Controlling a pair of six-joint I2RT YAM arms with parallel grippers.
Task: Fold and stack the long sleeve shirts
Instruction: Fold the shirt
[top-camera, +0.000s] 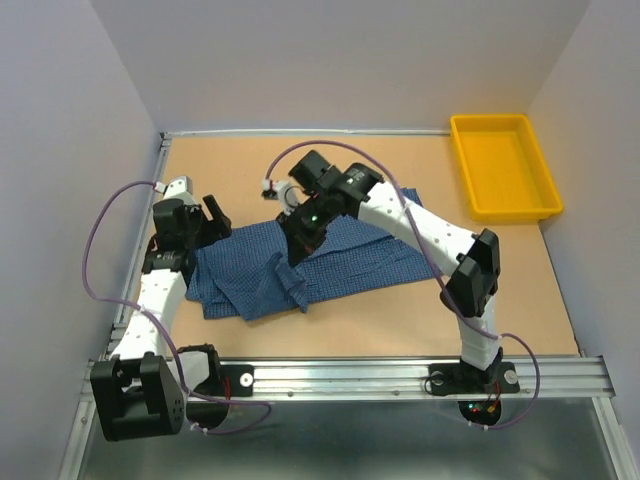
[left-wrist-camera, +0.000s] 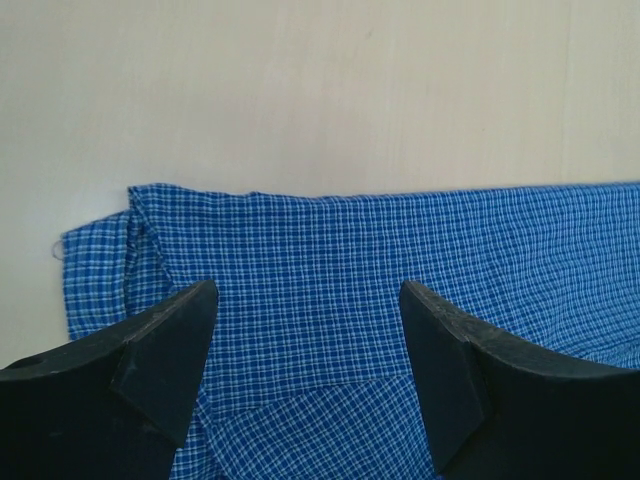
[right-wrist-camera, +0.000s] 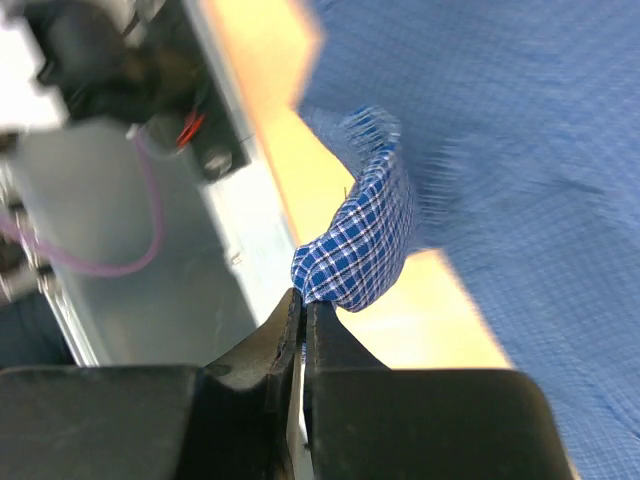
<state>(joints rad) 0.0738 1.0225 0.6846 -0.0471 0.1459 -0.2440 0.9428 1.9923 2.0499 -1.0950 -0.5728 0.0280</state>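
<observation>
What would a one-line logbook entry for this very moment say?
left pincer: open, well above shirt edge | right pincer: shut on shirt fold, raised | yellow tray: far right corner

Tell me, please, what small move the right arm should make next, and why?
Probably carry the pinched cloth over the shirt and lay it flat. The right gripper is shut on a raised fold of the shirt, so a fold seems underway, while the left gripper hangs open above the shirt's left edge, holding nothing.
</observation>
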